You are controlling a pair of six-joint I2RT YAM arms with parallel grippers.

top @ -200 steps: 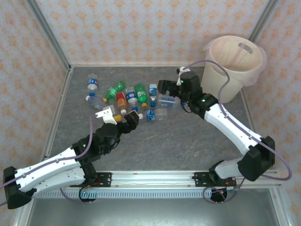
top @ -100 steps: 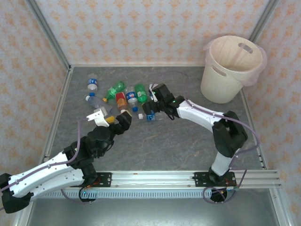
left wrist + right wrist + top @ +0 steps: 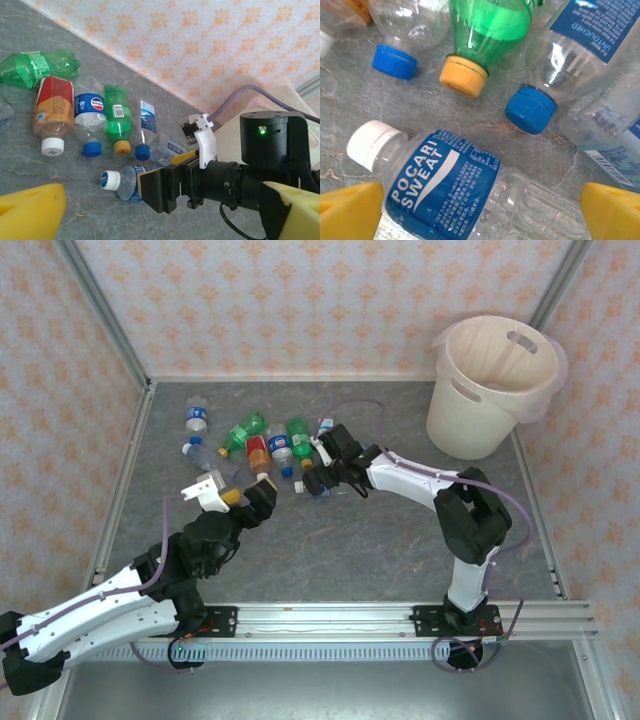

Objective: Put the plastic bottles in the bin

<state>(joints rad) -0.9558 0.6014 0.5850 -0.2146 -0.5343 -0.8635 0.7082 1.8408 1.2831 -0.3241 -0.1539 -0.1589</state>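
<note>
The right wrist view's lower edge is cutting off the white-capped bottle and both yellow pads. At the left wrist, the right end effector is covering that bottle's body, and its arm is hiding much of the bin.

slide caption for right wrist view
Open right hand poised over a white-capped Pocari Sweat bottle, with a green bottle just beyond

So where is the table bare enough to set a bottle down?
Bare table lies between the arms, before the near rail, and in front of the bin. Crowded: the plastic bottles at far left, the right gripper among them.
</note>
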